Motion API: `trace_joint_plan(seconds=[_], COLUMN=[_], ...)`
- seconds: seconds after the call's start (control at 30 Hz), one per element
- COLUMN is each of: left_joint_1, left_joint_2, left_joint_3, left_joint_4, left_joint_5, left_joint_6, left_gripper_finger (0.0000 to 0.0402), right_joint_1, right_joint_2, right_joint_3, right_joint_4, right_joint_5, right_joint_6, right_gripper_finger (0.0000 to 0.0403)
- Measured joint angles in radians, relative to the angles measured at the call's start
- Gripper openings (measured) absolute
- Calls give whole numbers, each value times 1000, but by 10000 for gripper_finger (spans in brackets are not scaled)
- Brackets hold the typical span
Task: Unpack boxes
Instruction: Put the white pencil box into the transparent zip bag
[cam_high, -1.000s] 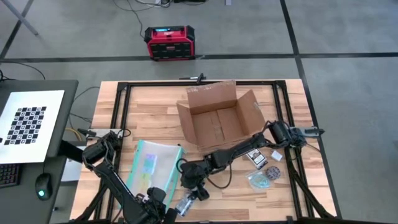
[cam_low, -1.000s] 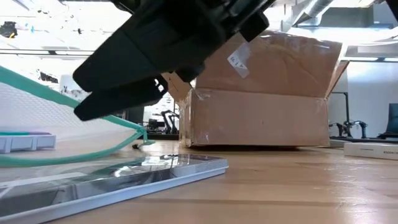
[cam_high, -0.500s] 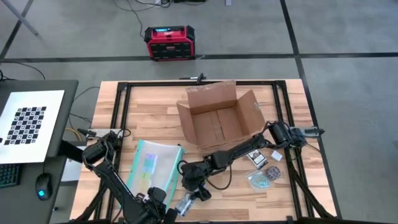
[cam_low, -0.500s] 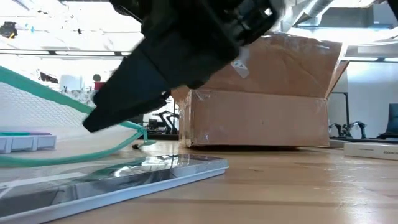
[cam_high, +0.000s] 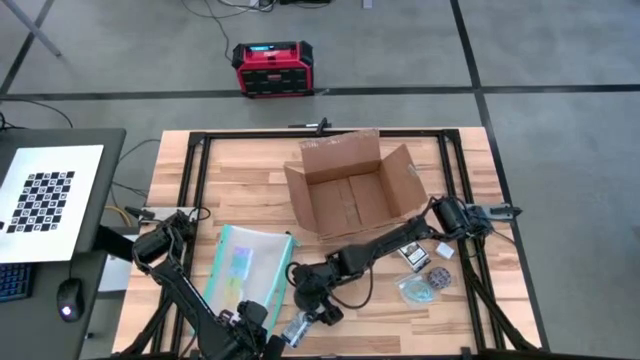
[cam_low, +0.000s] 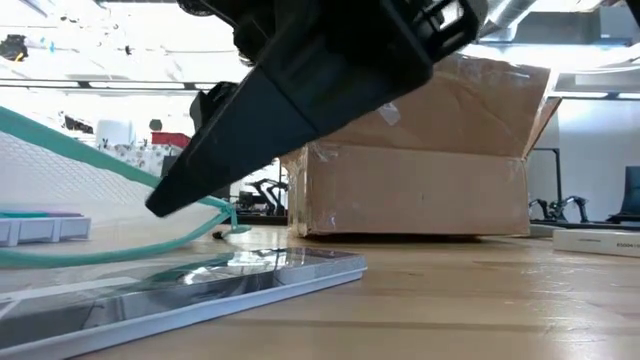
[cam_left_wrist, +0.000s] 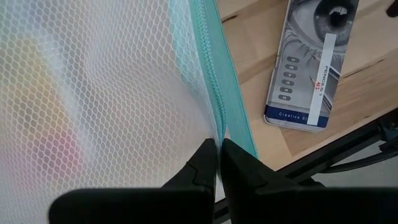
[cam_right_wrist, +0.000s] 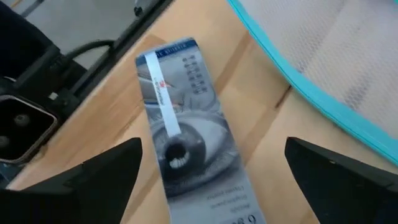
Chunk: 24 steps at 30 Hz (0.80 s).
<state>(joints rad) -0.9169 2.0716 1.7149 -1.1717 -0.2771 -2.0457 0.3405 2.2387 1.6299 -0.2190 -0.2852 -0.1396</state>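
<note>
We note a teal-edged mesh pouch (cam_high: 243, 265) at seven o'clock, a pencil tin (cam_right_wrist: 189, 149) beside it, a red case (cam_high: 271, 68) at twelve.

— How many boxes were on the table?
— One cardboard box (cam_high: 348, 190), flaps open.
— And the rest?
— One mesh pouch (cam_high: 244, 268), one pencil tin (cam_right_wrist: 189, 143), one small carton (cam_high: 411, 254), one round packet (cam_high: 420, 283). Two arms, and one red case (cam_high: 272, 68) on the floor.

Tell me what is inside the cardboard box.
From above, the cardboard box stands open with its flaps spread, and only its bare brown floor shows. The strip just behind its near wall is hidden from the camera.
</note>
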Motion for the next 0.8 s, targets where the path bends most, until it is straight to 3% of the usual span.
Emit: trace_joint_plan(seconds=[0.57,0.8], left_joint_1=[0,0], left_joint_2=[0,0], left_joint_3=[0,0], left_joint_4=[3,3], left_joint_5=[1,1], left_joint_6=[1,11], left_gripper_finger=[0,0], right_joint_1=[1,29], right_joint_2=[0,7], right_joint_3=[0,0], right_joint_4=[12,-37], right_joint_5=[0,13], right_joint_6=[57,-102], right_gripper_finger=[388,389])
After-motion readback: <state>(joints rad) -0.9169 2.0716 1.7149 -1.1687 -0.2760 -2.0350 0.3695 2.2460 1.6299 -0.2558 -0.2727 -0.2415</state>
